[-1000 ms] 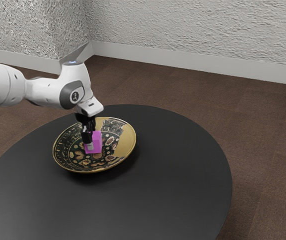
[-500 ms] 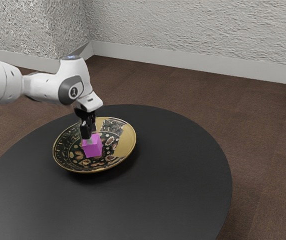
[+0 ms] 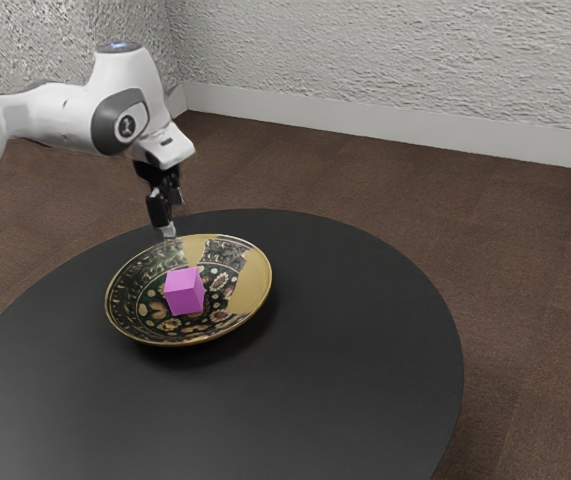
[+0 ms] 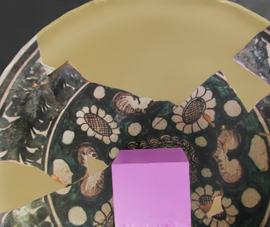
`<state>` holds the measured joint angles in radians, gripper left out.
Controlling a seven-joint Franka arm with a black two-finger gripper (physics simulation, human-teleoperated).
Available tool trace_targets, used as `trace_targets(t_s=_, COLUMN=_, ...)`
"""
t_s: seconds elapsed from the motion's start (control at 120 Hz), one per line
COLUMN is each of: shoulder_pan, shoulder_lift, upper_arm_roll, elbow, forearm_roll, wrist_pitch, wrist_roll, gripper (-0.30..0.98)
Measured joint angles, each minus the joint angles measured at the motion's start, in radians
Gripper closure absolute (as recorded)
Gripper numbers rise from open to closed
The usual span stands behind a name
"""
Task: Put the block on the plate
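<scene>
Above the far side of the plate, my gripper [image 3: 173, 218] hangs in the exterior view with its fingers apart and nothing between them. The pink block [image 3: 184, 292] rests on the patterned middle of the plate [image 3: 252, 283], lower than the fingertips and separate from them. In the wrist view the block [image 4: 151, 194] lies under my hand, against the flower pattern of the plate [image 4: 120, 45]; part of the block is cut off by the view's edge.
The plate stands on a round black table [image 3: 345, 345], whose curved edge runs toward the exterior view's right. Brown floor [image 3: 525, 270] and a pale textured wall [image 3: 395, 65] lie beyond it.
My gripper has let go of the block and risen, shifting a little toward the exterior view's left. The block stays on the plate, sitting slightly lower than a second ago.
</scene>
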<state>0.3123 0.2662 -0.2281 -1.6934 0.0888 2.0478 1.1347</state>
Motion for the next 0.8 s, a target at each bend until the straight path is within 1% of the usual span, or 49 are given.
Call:
trace_targets(t_s=0.175, shoulder_pan=-0.007, shoulder_lift=-0.060, upper_arm_roll=0.007, elbow=0.023, forearm_roll=-0.005, wrist_pitch=-0.076, wrist_roll=-0.042, gripper=0.00)
trace_targets(t_s=0.317, shoulder_pan=-0.015, shoulder_lift=-0.066, upper_arm_roll=0.020, elbow=0.116, forearm_roll=-0.004, wrist_pitch=-0.148, wrist_roll=-0.133, gripper=0.00)
trace_targets(t_s=0.392, shoulder_pan=-0.052, shoulder_lift=-0.066, upper_arm_roll=0.075, elbow=0.184, forearm_roll=-0.003, wrist_pitch=-0.210, wrist_roll=-0.210, gripper=0.00)
trace_targets(t_s=0.458, shoulder_pan=-0.127, shoulder_lift=-0.072, upper_arm_roll=0.173, elbow=0.227, forearm_roll=-0.003, wrist_pitch=-0.277, wrist_roll=-0.290, gripper=0.00)
trace_targets(t_s=0.492, shoulder_pan=-0.153, shoulder_lift=-0.077, upper_arm_roll=0.207, elbow=0.249, forearm_roll=-0.002, wrist_pitch=-0.313, wrist_roll=-0.330, gripper=0.00)
trace_targets(t_s=0.625, shoulder_pan=-0.235, shoulder_lift=-0.126, upper_arm_roll=0.314, elbow=0.295, forearm_roll=0.000, wrist_pitch=-0.443, wrist_roll=-0.484, gripper=0.00)
trace_targets(t_s=0.675, shoulder_pan=-0.281, shoulder_lift=-0.133, upper_arm_roll=0.365, elbow=0.313, forearm_roll=0.000, wrist_pitch=-0.481, wrist_roll=-0.535, gripper=0.00)
trace_targets(t_s=0.725, shoulder_pan=-0.304, shoulder_lift=-0.135, upper_arm_roll=0.391, elbow=0.320, forearm_roll=0.000, wrist_pitch=-0.512, wrist_roll=-0.582, gripper=0.00)
trace_targets(t_s=0.8, shoulder_pan=-0.311, shoulder_lift=-0.141, upper_arm_roll=0.402, elbow=0.324, forearm_roll=0.000, wrist_pitch=-0.545, wrist_roll=-0.644, gripper=0.00)
